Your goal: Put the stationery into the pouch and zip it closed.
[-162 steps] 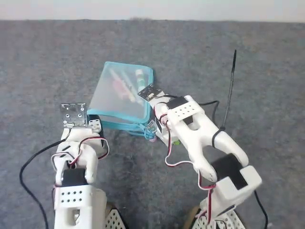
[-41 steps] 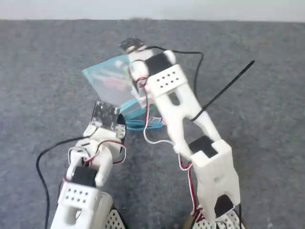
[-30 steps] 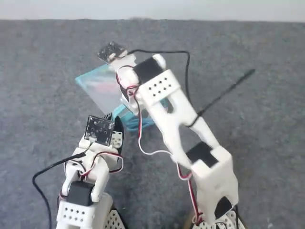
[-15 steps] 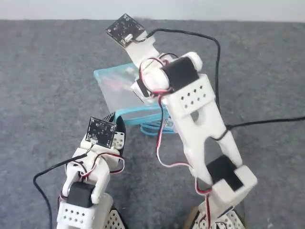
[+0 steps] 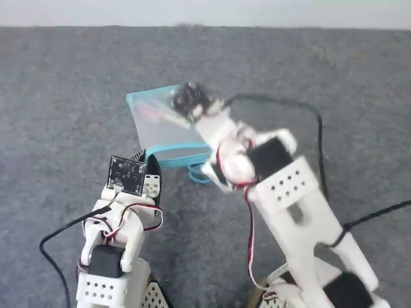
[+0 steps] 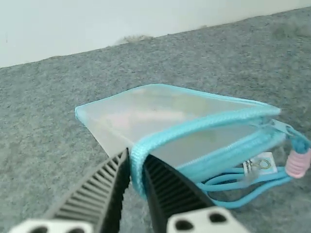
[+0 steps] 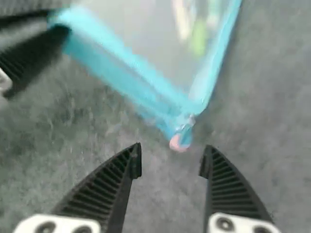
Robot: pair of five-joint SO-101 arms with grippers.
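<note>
The clear pouch (image 5: 164,125) with teal zipper trim lies on the grey carpet, with pens (image 7: 194,29) showing faintly through its side. My left gripper (image 6: 135,170) is shut on the teal zipper edge at the pouch's near left corner (image 5: 149,156). The zipper's pink pull (image 7: 178,142) hangs at the pouch's near right corner (image 6: 296,163), with a teal cord loop (image 5: 199,174) beside it. My right gripper (image 7: 172,153) is open just short of that corner, and the pink pull is still beyond and below its fingertips. The right arm (image 5: 282,186) covers the pouch's right end.
Grey carpet (image 5: 334,83) stretches all around the pouch, up to a pale wall (image 6: 97,24) at the back. A black cable (image 5: 308,115) loops off the right arm. The left gripper's dark finger (image 7: 24,58) shows by the pouch's other end.
The right arm has swung back from over the pouch's far side and toward its near right corner by the pink pull. The left gripper has kept its hold on the pouch.
</note>
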